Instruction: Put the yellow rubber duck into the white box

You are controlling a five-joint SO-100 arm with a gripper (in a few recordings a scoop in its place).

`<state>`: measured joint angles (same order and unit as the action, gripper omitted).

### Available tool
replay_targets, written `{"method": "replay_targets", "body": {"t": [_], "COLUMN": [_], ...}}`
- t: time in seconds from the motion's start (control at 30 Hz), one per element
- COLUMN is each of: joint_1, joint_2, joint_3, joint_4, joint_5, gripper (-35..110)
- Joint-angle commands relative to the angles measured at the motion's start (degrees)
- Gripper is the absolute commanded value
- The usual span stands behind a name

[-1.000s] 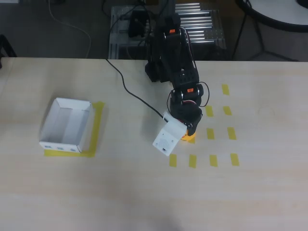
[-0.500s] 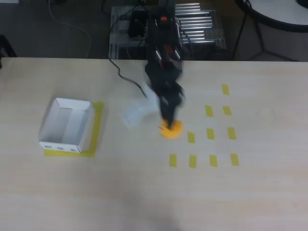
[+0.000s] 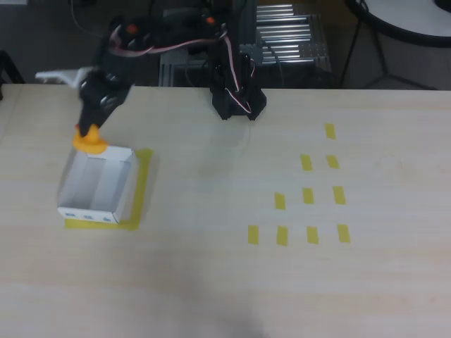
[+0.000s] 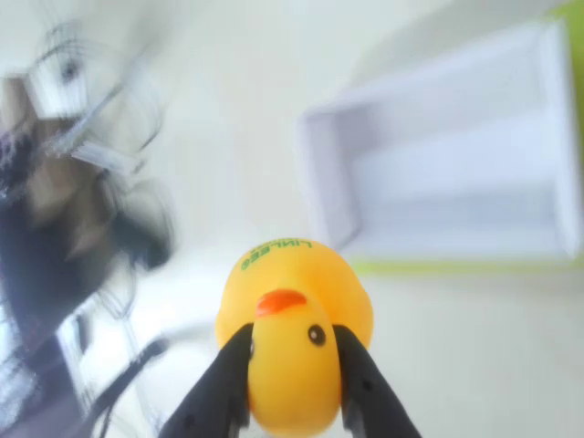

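Hand (image 4: 292, 388) clamped on the yellow rubber duck (image 4: 294, 333): two dark fingers (image 4: 224, 388) press its sides, gap only as wide as the duck's body. Duck faces the wrist camera, orange beak and dark eye visible, green lettering on its body.

Overhead: hand (image 3: 89, 134) holds the duck (image 3: 90, 143) at the far edge of the white box (image 3: 113, 208), over the back wall. Can't tell whether the duck touches the rim or hangs above it.

Versus 0.5 s ago: the duck was mid-bench, just left of the tape grid, under the arm; now the arm has swung left across the bench and the duck sits at the box. One second ago it was further right, among the tape strips. Box hasn't moved.

Materials: duck smooth, glossy, rounded, orange-yellow. Box is a shallow rectangular white cardboard tray, thin upright walls, small marks on the near wall, sitting on a yellow tape outline (image 3: 143, 186). Bench (image 3: 211, 282) pale wood-grain laminate. Short flat yellow tape strips (image 3: 308, 195) in a grid at right. Wrist view motion-blurred at left.
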<state>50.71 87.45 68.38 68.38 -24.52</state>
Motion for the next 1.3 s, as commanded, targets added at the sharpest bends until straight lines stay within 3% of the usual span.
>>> {"method": "replay_targets", "body": {"t": [0.0, 0.53, 0.7, 1.2, 1.27], "joint_1": [4.3, 3.0, 2.0, 1.4, 1.4], "joint_2": [-5.6, -20.2, -20.4, -20.3, -20.3], "joint_3": [-1.4, 1.5, 1.7, 5.2, 5.5], "joint_4": [-7.4, -12.7, -11.0, -14.8, -15.2], "joint_5": [-3.5, -14.3, -17.3, -21.3, -22.0], "gripper": [0, 0, 12, 21, 32]}}
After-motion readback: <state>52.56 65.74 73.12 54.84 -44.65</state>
